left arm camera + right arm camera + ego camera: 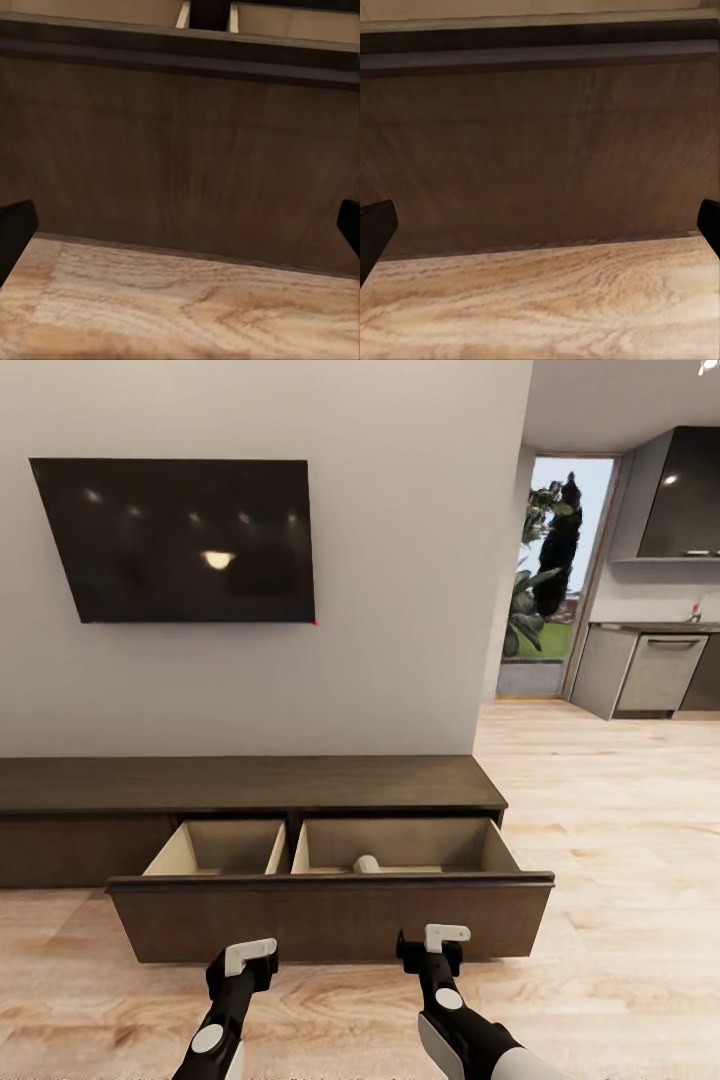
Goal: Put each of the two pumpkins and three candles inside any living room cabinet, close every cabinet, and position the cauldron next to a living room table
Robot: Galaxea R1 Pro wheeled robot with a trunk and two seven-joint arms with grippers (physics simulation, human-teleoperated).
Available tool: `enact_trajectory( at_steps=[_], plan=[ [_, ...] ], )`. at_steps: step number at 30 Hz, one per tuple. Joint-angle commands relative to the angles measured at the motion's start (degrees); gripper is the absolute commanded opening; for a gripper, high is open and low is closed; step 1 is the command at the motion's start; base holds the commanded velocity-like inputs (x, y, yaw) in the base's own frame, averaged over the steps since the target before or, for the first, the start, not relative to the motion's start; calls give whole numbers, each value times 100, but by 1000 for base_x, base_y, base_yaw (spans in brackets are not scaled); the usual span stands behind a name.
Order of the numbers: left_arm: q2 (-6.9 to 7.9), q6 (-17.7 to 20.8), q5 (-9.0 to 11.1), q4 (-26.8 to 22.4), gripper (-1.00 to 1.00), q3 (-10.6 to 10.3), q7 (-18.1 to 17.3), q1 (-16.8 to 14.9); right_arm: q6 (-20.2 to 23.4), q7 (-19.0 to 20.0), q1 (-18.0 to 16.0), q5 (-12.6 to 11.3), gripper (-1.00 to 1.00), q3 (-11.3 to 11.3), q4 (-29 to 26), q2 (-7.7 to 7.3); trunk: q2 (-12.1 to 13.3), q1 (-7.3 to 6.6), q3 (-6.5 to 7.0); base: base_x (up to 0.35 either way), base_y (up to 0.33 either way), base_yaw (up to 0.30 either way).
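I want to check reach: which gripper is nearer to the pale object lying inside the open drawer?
Right. The right gripper hangs before the drawer front, almost below the pale object; the left gripper is farther aside.

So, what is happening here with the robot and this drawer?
The robot stands facing a long, low dark-brown wooden cabinet under a wall-mounted black screen. Its wide pull-out drawer is open, with a pale cylindrical object in the right compartment. The left gripper and right gripper are open, empty, close before the drawer front.

Big dark TV [180,540] on the wall at 11 o'clock, kitchen dishwasher [662,672] and garden doorway [553,575] around 2 o'clock.
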Motion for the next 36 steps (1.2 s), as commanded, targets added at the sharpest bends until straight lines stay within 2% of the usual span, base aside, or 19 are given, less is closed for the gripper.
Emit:
enact_trajectory(
  at_steps=[1, 4, 12, 26, 36],
  plan=[
    [0, 0, 0, 0, 100, 0, 0, -1, 1, 0, 1, -1, 100, 0, 0, 0, -42, 23, -18, 0, 0, 0],
    [-1, 0, 0, -2, 100, 0, 0, -1, 2, 0, -2, 1, 100, 0, 0, 0, -162, 88, -72, 0, 0, 0],
    [-1, 11, 0, 2, 100, 0, 0, -1, 1, 0, 0, 1, 100, 0, 0, 0, -162, 88, -72, 6, 0, 0],
    [-1, 35, 0, 4, 100, 0, 0, -2, -1, 0, 2, 1, 100, 0, 0, 0, -162, 88, -72, 266, 0, 0],
    [-1, -4, 0, 0, 100, -1, 0, 1, 1, 0, 2, 1, 100, 0, 0, 5, -162, 88, -72, 31, 0, 0]
  ],
)
